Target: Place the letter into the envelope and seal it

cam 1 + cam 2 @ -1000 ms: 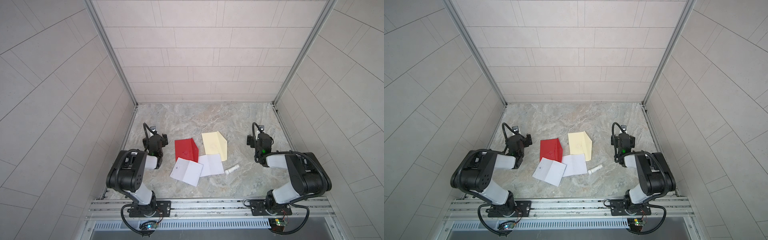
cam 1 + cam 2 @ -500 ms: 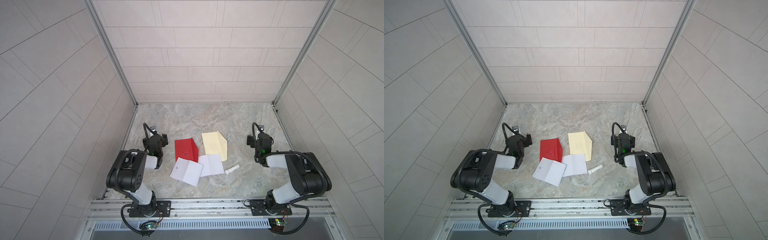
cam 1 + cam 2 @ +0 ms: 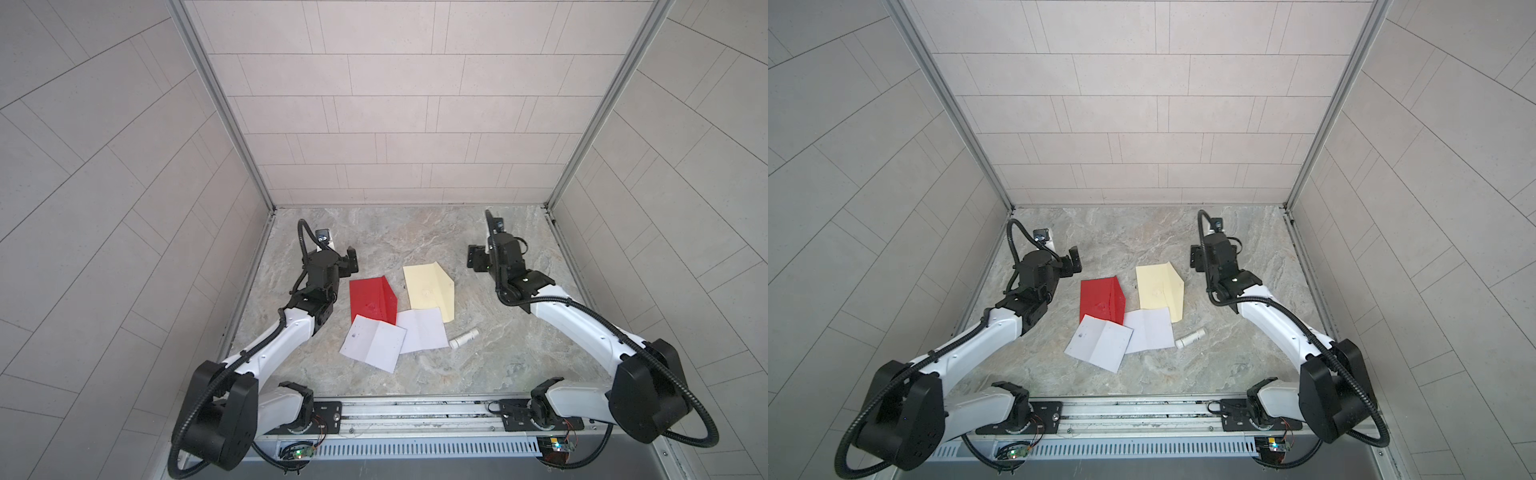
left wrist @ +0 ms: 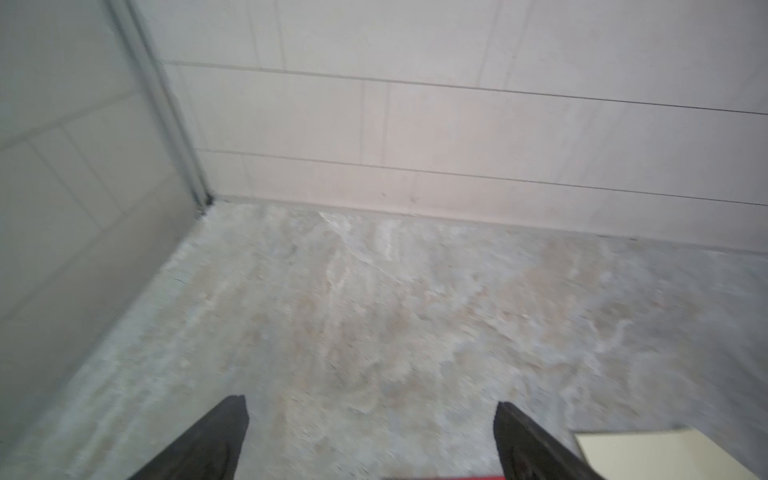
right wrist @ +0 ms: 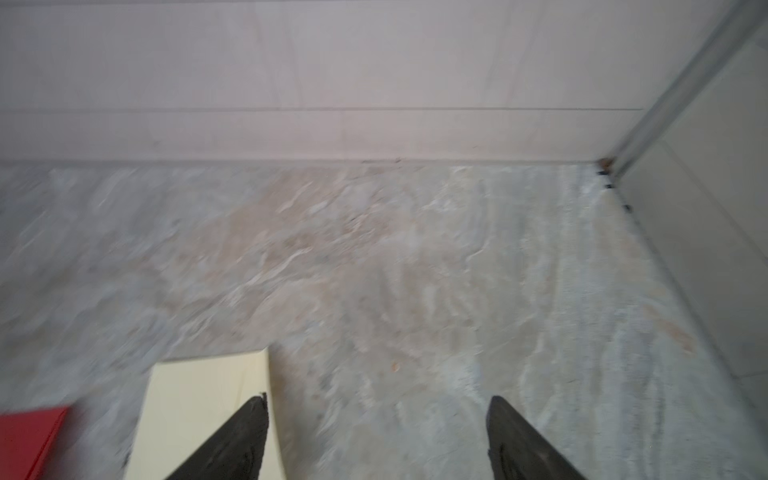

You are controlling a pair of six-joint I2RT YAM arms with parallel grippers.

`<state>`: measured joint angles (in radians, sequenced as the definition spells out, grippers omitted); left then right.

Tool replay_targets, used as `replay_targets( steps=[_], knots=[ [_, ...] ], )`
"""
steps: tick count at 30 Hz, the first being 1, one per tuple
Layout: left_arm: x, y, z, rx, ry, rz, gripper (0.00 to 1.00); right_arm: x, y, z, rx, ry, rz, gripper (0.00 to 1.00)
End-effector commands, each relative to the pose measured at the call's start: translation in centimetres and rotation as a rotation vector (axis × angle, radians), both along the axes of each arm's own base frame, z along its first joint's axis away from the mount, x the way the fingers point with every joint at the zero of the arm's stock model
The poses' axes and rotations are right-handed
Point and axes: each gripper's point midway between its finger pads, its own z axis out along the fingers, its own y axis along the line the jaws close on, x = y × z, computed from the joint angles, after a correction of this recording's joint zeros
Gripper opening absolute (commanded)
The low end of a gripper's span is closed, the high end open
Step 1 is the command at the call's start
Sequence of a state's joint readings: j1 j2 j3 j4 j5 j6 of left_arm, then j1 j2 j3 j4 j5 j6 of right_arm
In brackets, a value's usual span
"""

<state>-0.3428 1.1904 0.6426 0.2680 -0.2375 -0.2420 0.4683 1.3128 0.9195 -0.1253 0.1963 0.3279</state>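
Observation:
In both top views, a red envelope (image 3: 370,299) (image 3: 1100,301) and a cream envelope (image 3: 428,291) (image 3: 1158,289) lie side by side mid-table, flaps open. Two white creased letters (image 3: 372,340) (image 3: 422,334) overlap just in front of them, and both letters (image 3: 1098,343) (image 3: 1150,330) show in each top view. My left gripper (image 3: 351,261) (image 4: 372,409) hovers open beyond the red envelope's far left corner, holding nothing. My right gripper (image 3: 476,257) (image 5: 378,401) hovers open to the right of the cream envelope (image 5: 199,407), also with nothing between its fingers.
A small white glue stick (image 3: 464,338) (image 3: 1190,337) lies right of the letters. Tiled walls close the marble table (image 3: 415,237) on three sides. The arm rail (image 3: 415,411) runs along the front edge.
Both arms have unfolded from their tucked pose. The grippers have swung forward and inward toward the envelopes. The wrist views blur with the motion. The papers have not moved.

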Motion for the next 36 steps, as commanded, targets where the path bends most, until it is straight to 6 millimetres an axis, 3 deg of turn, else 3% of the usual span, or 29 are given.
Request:
replay_targets(
  steps=[1,4,7,14,22,30,36],
  knots=[
    [-3.9,-3.8,-5.3,-0.138,0.278,-0.117,1.0,-6.7,7.2,-7.0,-0.025,0.338,0.279,0.85],
    [-6.2,-5.7,-7.1,-0.17,0.392,-0.172,1.0,-9.5,12.6,-8.3,-0.039,0.412,0.459,0.86],
    [-8.3,-7.1,-8.3,-0.132,0.474,-0.236,1.0,-10.4,14.9,-9.7,-0.025,0.471,0.508,0.86],
    [-11.5,-9.3,-9.9,-0.043,0.576,-0.323,1.0,-10.5,15.1,-11.6,-0.067,0.553,0.508,0.87],
    [-15.5,-10.4,-12.6,0.004,0.783,-0.381,0.99,-10.8,14.6,-11.9,-0.086,0.56,0.528,0.87],
    [-18.6,-10.9,-14.2,0.058,0.954,-0.444,0.98,-14.6,18.3,-13.0,0.04,0.704,0.775,0.85],
    [-19.7,-10.3,-14.0,0.039,0.976,-0.432,0.96,-15.4,20.2,-14.1,0.083,0.793,0.862,0.75]
  ],
)
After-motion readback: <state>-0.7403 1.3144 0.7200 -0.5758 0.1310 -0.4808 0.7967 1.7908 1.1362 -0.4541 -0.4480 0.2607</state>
